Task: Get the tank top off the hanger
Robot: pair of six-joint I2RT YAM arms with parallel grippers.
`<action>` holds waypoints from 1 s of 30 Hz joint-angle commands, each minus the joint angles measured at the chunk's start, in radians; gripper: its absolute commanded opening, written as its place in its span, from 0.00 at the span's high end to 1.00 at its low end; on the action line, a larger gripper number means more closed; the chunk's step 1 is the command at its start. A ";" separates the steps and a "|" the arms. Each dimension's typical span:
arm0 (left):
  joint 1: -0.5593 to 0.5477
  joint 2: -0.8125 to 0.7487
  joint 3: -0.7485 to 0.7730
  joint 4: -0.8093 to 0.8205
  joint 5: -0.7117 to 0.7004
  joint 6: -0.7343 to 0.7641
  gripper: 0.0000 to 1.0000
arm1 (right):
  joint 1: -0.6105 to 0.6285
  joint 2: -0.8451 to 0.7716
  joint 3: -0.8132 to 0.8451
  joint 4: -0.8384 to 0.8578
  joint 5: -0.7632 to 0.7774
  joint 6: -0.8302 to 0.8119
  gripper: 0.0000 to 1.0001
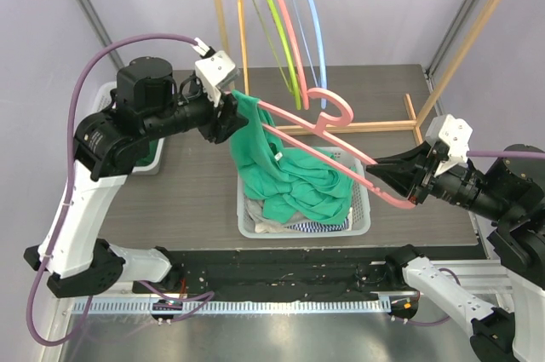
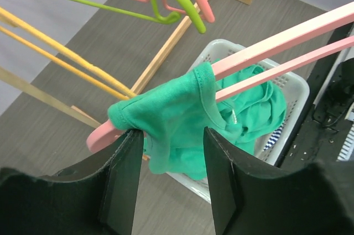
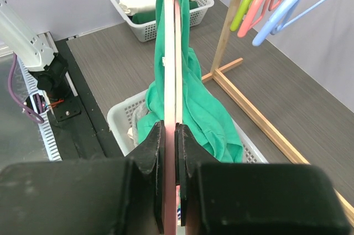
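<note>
**Surroundings.** A wooden rack (image 1: pixel 474 38) stands at the far side of the counter (image 1: pixel 196 192). Spare hangers (image 1: pixel 294 43) in orange, green, pink and blue hang from its rail. A white basket (image 1: pixel 364 209) sits on the counter between the two arms and holds other folded cloth, including a striped piece. A second basket (image 3: pixel 141 30) stands at the left edge, behind the left arm. The spare hangers hang close behind the work area, and their lower ends reach down near the hook of the pink hanger (image 2: pixel 287 38).

**Task item.** The green tank top (image 1: pixel 281 166) is still on the pink hanger. One strap is looped over the hanger's left end. The body hangs down, and its lower part is bunched inside the white basket. The hanger is held in the air above the basket, with its left end about level with its right.

**Left arm.** The arm is raised and folded, with the forearm reaching toward the centre. The left hand (image 2: pixel 171 132) is at the strap on the hanger's left end. Its fingers (image 2: pixel 121 179) stand part-way apart, with the green fabric at the gap and not pinched.

**Right arm.** The arm reaches in from the right. The right hand (image 3: pixel 170 126) is clamped narrowly on the hanger's right end, the upper bar between its fingers.
</note>
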 commanded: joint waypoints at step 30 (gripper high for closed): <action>0.007 0.110 0.299 0.048 -0.116 0.048 1.00 | 0.000 -0.058 0.069 -0.108 0.074 0.030 0.99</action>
